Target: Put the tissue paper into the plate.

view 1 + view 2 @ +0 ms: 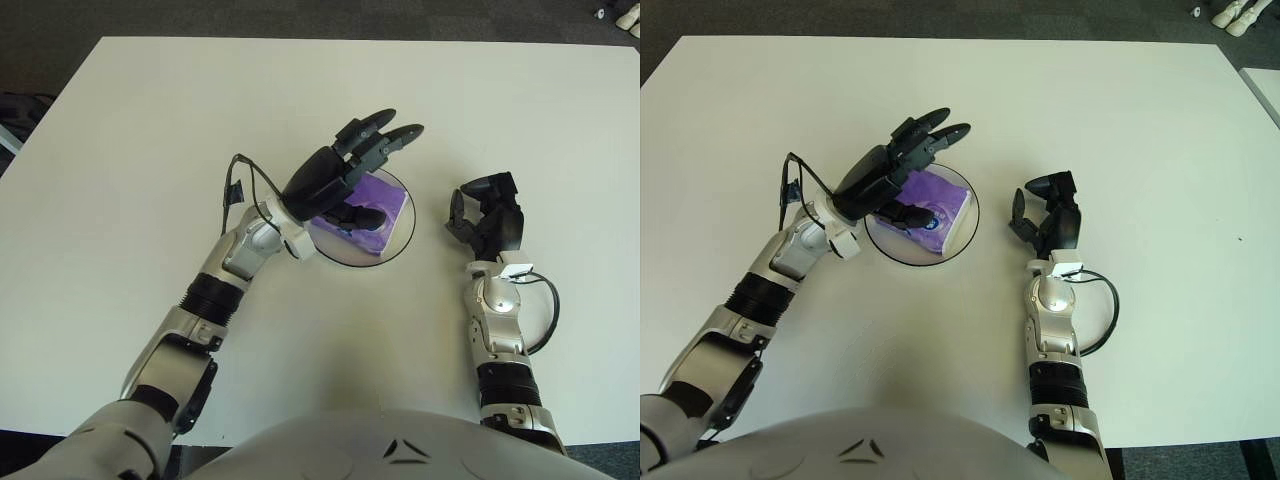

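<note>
From my station I count 1 white table (120, 150), 1 plate, 1 tissue pack and 2 robot hands on it or over it. Starting at the left, the left arm reaches in from the lower left corner of the view, with 1 thin black cable (243, 182) looping off its wrist. The left hand (345, 175) is over the left and far part of the plate, its 2 upper fingers (385, 137) stretched out and pointing away past the far rim, and its thumb (357, 213) tucked lower, over the pack; the fingers are spread and I see nothing held in them, though I cannot tell whether the thumb touches the pack. Under it sits the 1 round clear plate (960, 237) with a dark rim, and inside that lies the 1 purple tissue pack (940, 207), flat, its near right corner close to the rim. To the right, well apart from the plate, the right hand (487, 218) shows above the table with its wrist toward me, fingers curled inward around nothing. Its forearm runs down to the bottom edge of the view, with 1 black cable loop (1102, 310) hanging off it on the right side.
</note>
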`<action>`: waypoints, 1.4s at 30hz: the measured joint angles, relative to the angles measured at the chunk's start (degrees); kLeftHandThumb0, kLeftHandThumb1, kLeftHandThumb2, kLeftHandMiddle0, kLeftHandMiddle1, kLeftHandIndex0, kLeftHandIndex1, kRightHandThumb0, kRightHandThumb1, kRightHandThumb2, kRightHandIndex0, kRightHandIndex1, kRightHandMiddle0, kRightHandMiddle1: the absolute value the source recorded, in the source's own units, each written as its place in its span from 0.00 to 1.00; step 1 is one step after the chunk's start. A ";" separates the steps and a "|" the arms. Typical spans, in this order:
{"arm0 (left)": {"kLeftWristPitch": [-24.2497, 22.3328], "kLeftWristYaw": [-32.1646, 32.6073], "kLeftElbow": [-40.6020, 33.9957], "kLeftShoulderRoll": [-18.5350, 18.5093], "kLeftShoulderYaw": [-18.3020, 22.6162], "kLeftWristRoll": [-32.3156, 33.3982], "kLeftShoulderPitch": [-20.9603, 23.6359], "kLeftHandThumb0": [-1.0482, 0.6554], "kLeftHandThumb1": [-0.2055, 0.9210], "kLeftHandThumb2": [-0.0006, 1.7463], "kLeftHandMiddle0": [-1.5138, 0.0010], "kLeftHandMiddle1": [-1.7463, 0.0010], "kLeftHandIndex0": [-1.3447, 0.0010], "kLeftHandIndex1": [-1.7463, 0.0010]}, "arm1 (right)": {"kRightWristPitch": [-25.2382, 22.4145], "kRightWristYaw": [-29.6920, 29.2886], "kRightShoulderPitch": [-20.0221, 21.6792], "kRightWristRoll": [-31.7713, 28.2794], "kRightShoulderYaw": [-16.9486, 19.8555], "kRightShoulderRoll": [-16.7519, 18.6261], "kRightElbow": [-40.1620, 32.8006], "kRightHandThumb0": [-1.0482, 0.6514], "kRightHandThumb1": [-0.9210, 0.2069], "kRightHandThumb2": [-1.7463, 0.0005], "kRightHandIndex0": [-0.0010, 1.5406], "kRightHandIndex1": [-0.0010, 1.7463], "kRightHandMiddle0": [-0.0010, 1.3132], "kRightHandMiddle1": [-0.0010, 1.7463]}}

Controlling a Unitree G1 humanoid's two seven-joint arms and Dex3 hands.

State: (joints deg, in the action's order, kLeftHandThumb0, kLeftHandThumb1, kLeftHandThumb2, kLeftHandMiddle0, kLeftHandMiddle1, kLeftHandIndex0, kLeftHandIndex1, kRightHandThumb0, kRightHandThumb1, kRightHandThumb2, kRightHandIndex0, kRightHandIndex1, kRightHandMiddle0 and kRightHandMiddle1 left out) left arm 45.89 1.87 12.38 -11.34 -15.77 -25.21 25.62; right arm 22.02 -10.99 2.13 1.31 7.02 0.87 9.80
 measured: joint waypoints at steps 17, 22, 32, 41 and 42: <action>-4.23 11.63 -4.73 7.86 9.96 2.50 -6.84 0.38 0.77 0.72 0.79 0.36 0.81 0.19 | -0.31 1.62 -0.27 -0.15 0.13 -0.14 -0.20 0.39 0.21 0.51 0.41 0.79 0.26 1.00; -7.30 19.64 -6.56 11.71 12.19 -2.01 -9.81 0.35 0.81 0.71 0.74 0.32 0.77 0.16 | -0.29 1.68 -0.20 -0.14 0.18 -0.14 -0.19 0.39 0.22 0.50 0.41 0.79 0.26 1.00; -15.62 30.33 -6.88 16.54 14.36 -7.01 -13.52 0.29 0.98 0.63 0.72 0.27 0.79 0.10 | 0.32 1.86 -0.19 -0.11 0.16 -0.17 0.22 0.39 0.22 0.50 0.41 0.79 0.26 1.00; -16.03 35.20 -4.44 16.21 16.27 -5.47 -11.01 0.25 1.00 0.63 0.71 0.25 0.78 0.08 | 0.48 2.72 -0.03 -0.32 0.17 -0.18 0.41 0.39 0.23 0.50 0.40 0.80 0.27 1.00; -15.99 35.53 -4.10 16.19 16.50 -5.04 -10.95 0.25 1.00 0.63 0.71 0.25 0.78 0.08 | 0.49 2.87 -0.02 -0.36 0.18 -0.18 0.41 0.39 0.23 0.50 0.40 0.80 0.27 1.00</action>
State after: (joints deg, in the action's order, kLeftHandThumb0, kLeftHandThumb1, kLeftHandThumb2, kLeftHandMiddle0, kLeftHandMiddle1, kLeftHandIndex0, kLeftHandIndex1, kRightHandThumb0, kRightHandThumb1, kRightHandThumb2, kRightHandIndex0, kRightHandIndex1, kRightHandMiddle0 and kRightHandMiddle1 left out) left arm 29.90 37.40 8.28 4.85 0.74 -30.25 14.67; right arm 22.51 -8.12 2.11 0.95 7.20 0.69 10.20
